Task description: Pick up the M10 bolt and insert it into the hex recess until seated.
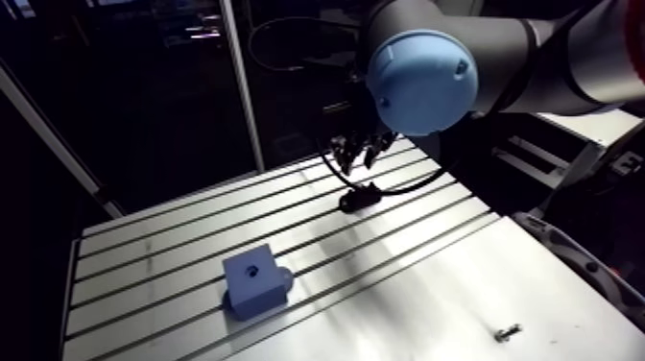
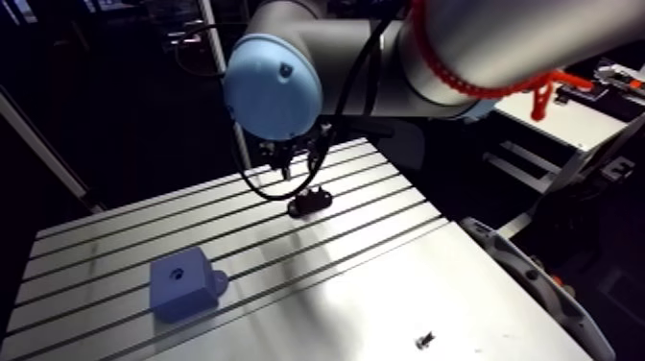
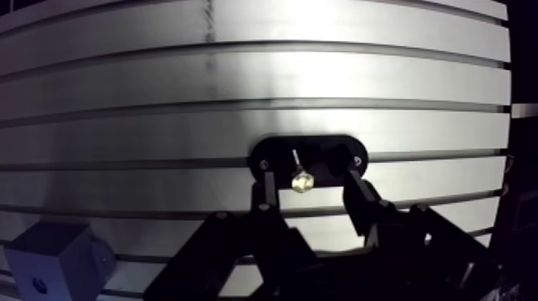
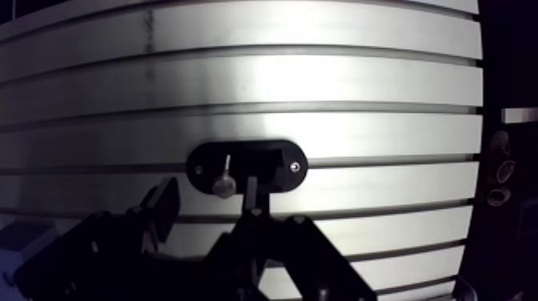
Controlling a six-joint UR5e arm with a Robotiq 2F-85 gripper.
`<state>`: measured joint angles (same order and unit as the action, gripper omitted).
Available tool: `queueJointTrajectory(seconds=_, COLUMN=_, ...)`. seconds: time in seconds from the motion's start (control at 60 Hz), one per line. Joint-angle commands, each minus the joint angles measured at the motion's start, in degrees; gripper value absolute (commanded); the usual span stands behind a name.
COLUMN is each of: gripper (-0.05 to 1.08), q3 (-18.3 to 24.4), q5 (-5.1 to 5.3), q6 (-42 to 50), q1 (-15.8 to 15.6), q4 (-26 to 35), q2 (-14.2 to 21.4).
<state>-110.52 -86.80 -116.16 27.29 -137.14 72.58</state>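
The slotted aluminium table (image 1: 173, 240) carries three things besides the bolt. A black oval holder (image 3: 328, 152) sits across a slot toward the far side, directly below the wrist. A blue block (image 1: 254, 278) stands well apart from it, nearer the front, with a dark hole (image 1: 255, 270) in its top face (too small here to read its shape) and a rounded boss on one side. A small metal fastener (image 1: 507, 332) lies alone on the smooth plate (image 1: 461, 288) at the near corner, far from both. Between holder and block there are only bare slats. The arm's own wrist joint, with its light-blue cap, hides part of the far table in the arm view.

The gripper (image 3: 311, 190) hangs low over the holder with its fingers (image 3: 266, 196) spread wide, one on each side of the bolt (image 3: 300, 178) and neither touching it. They hold nothing.

The bolt sits on the holder, left of its middle, between two small screws at the holder's ends. Its long axis runs from the head, which is the end nearer the gripper, along the shank toward the holder's far edge, leaning slightly to one side. The shift between the two wrist eyes suggests the head stands higher than the holder, so it seems to stand head-up rather than lie flat, though I cannot tell for sure.

It looks small and bright: a pale, faintly brassy head catching the light, with a thin grey shank.
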Motion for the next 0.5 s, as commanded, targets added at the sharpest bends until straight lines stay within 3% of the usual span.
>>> queueJointTrajectory(seconds=0.017, gripper=0.47, q3=-0.26, q5=0.63, q6=0.01, q1=0.75, q4=-0.11, q2=-0.7)
queueJointTrajectory(seconds=0.5, gripper=0.48, q3=-1.59, q5=0.72, q6=-0.26, q1=0.66, q4=-3.27, q2=-1.67)
